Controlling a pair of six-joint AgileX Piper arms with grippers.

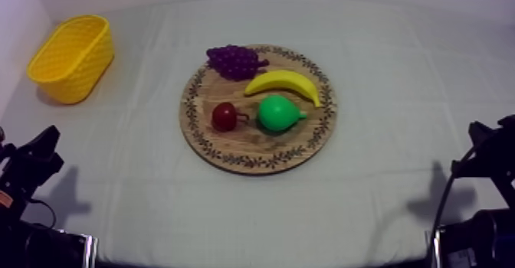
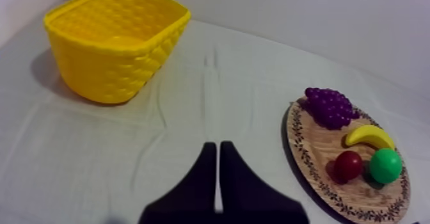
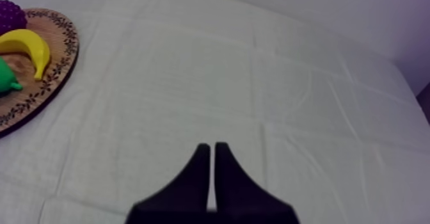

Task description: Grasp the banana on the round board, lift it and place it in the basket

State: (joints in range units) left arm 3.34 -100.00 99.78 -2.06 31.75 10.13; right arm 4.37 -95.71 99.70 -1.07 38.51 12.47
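Banana (image 1: 285,83) lies on the wooden board (image 1: 230,153) in the top view, between grapes (image 1: 234,60) and pear (image 1: 277,112); the yellow basket (image 1: 77,76) stands well apart, at the left of the surface. In the left wrist view the left gripper (image 2: 217,148) has its fingers together, holding nothing. In the right wrist view the right gripper (image 3: 212,148) is closed and empty too.

One each: board (image 1: 295,147), basket (image 1: 79,78), banana (image 1: 284,81), pear (image 1: 276,112), grape bunch (image 1: 234,60), small red fruit (image 1: 224,116).

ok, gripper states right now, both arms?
Left gripper: shut, holding nothing.
Right gripper: shut, holding nothing.
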